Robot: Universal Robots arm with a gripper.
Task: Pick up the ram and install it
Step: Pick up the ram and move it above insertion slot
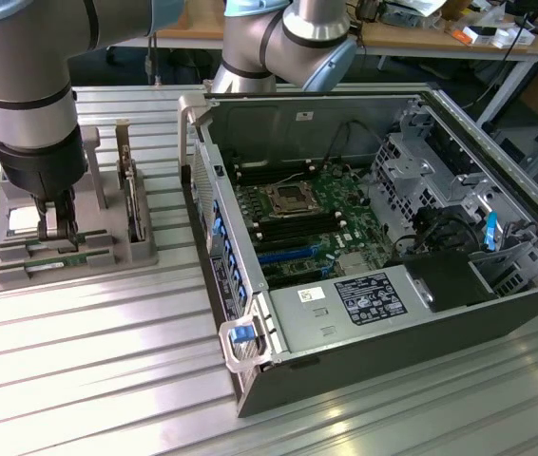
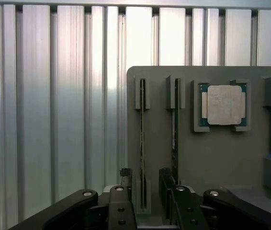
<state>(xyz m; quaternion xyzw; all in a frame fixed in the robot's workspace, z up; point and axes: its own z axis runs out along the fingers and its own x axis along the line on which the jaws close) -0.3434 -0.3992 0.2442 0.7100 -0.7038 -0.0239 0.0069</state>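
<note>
Straddling the ram, the gripper hangs low over the grey tray at the exterior view's left, its fingers spread either side and not yet pinching. A skewed close would likely scrape the thin green board against its slot or catch the second stick just beside it. Farther off sit the square silvery processor, then the open steel case on the ribbed aluminium table.

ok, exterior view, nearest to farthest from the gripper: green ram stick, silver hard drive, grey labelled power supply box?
1. Green ram stick, between the open gripper's fingers, in the grey tray.
2. Silver hard drive, upright on that tray, toward the exterior view's right.
3. Grey labelled power supply box, inside the open computer case, farther that way.
</note>
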